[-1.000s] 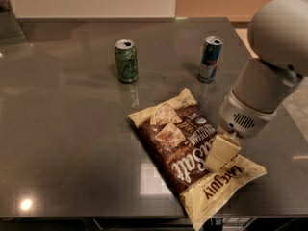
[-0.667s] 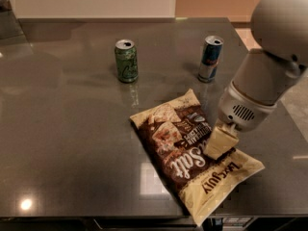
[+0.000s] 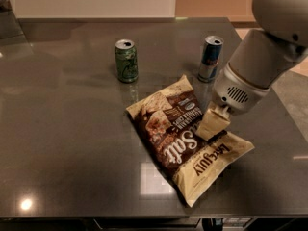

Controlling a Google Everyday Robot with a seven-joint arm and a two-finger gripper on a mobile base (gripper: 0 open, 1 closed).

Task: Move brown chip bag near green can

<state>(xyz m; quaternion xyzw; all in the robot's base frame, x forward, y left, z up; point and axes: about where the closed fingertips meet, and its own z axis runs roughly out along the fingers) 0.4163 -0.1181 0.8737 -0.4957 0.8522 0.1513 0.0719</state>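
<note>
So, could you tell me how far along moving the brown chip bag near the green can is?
Approach looks done: the gripper sits at the right edge of the brown chip bag. In hand: moving the bag, now held in the gripper. Left: the rest of the move, since the bag is still apart from the green can and nearer the blue can.

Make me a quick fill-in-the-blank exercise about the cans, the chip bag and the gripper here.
The green can stands ____ on the table.
In the picture, the blue can stands to the ____ of the green can.
The gripper sits on the brown chip bag, nearer the ____ can.
Missing words: upright; right; blue.
</note>
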